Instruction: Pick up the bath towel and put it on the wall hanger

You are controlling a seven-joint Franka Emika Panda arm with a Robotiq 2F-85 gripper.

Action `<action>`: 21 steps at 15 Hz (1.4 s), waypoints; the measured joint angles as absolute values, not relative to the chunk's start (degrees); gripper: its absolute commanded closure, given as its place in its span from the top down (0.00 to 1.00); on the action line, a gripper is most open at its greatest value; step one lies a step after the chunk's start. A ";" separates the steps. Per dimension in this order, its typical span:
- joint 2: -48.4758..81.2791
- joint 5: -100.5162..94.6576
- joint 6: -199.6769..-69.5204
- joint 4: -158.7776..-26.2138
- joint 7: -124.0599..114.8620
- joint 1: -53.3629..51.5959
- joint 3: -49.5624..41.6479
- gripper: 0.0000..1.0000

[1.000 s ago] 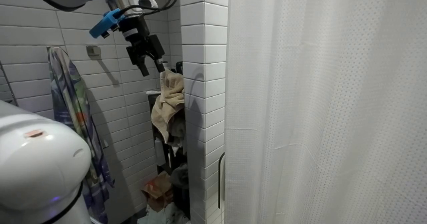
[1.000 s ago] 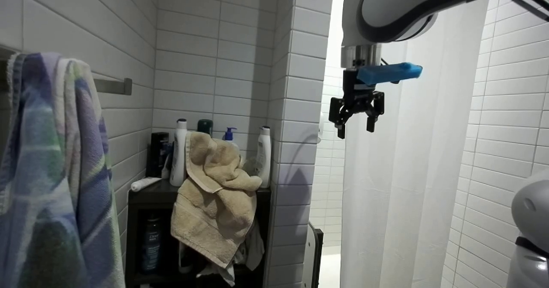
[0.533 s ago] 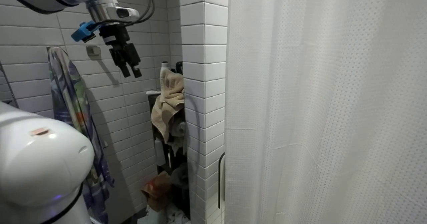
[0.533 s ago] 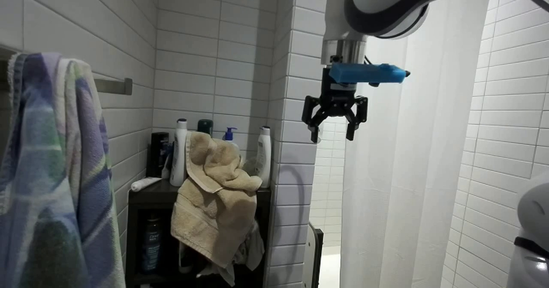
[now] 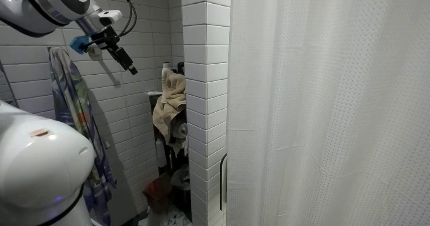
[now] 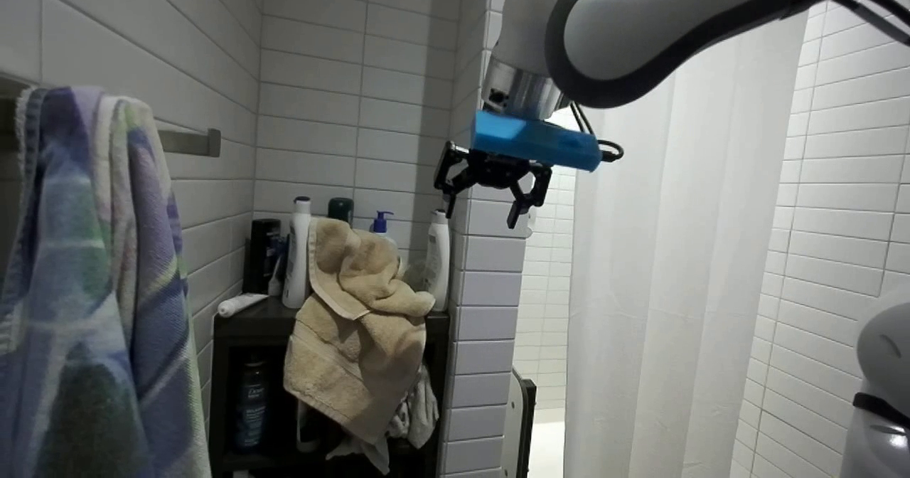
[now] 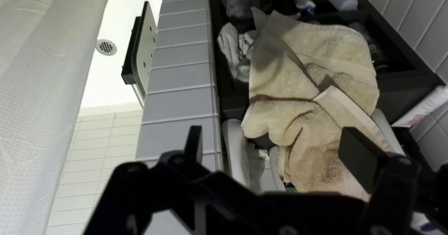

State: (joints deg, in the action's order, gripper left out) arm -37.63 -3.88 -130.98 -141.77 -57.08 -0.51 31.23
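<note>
White tiles (image 6: 313, 87) are covering the bathroom walls, and a long pale curtain (image 5: 322, 101) is hanging beside a tiled pillar (image 5: 195, 84). On the dark shelf (image 6: 242, 332), the tan towel (image 6: 359, 364) is lying bunched on top, its lower part drooping over the front. Bottles (image 6: 297, 257) are standing around it, and a blue pump (image 6: 382, 222) is peeking up behind. From where I'm standing, the robot's fingers (image 6: 515, 213) are hanging near the towel's upper end, clear of it and sitting wide apart from each other. In an exterior view, where a crumpled reddish bag (image 5: 159, 190) is resting low beside the shelf, they are overlapping and hiding that gap; the wrist view is showing it plainly. In both exterior views, a patterned cloth (image 6: 135, 250) is draping over the wall hanger (image 6: 190, 142). Only the wrist view is showing a round drain (image 7: 106, 47), and it is also catching a pinkish mark on the white tube (image 7: 421, 111), while in an exterior view that same tube (image 6: 242, 305) is looking plain. Below the shelf top, a dark blue bottle (image 6: 252, 407) is bearing the word Dove, with smaller lines running too fine to make out.
</note>
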 measured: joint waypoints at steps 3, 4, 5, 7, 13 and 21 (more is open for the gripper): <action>-36.25 -7.70 -135.76 -142.13 -60.09 0.95 31.41 1.00; -35.90 -8.61 -136.76 -142.14 -60.64 1.46 31.35 1.00; -35.53 -9.32 -137.52 -142.14 -61.11 1.92 31.26 1.00; -34.80 -9.83 -138.71 -142.13 -61.50 2.48 30.94 1.00; -30.30 -9.94 -140.85 -140.52 -62.41 3.17 30.36 1.00; -20.58 -16.29 -147.47 -134.69 -62.42 4.58 27.55 1.00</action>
State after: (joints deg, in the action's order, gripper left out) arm -20.58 -16.29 -147.47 -134.69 -62.42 4.58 27.55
